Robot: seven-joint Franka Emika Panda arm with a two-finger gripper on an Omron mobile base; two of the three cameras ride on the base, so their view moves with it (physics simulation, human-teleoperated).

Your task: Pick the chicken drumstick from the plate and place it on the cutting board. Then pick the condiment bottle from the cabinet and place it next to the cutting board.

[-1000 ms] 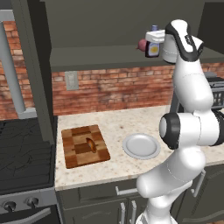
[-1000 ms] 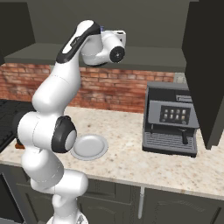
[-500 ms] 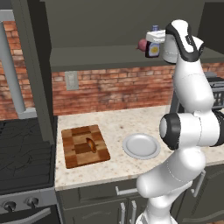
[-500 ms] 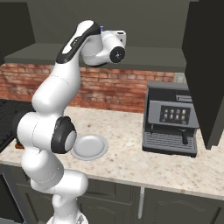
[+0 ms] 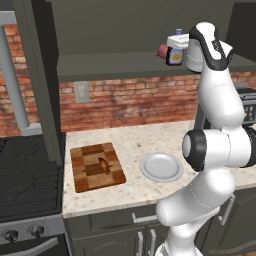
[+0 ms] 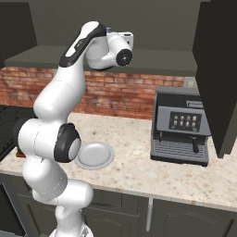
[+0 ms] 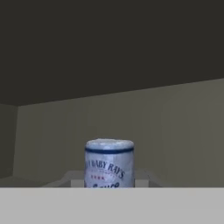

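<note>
From the left base view, the chicken drumstick point(image 5: 103, 164) lies on the cutting board point(image 5: 96, 166), and the plate point(image 5: 161, 167) beside it on the worktop point(image 5: 150, 145) is bare, so I judge the first half done. My end effector point(image 5: 181, 44) is up at the cabinet point(image 5: 125, 62) shelf, against the condiment bottle point(image 5: 175, 53), an onion point(image 5: 163, 50) just behind.

From the right base view, my wrist reaches into the shelf; the coffee machine point(image 6: 181, 125) stands well apart.

In the hand view, the bottle's cap and label sit between my fingers point(image 7: 141, 178), pressed together on it. Lifting out and setting it beside the board remain.
</note>
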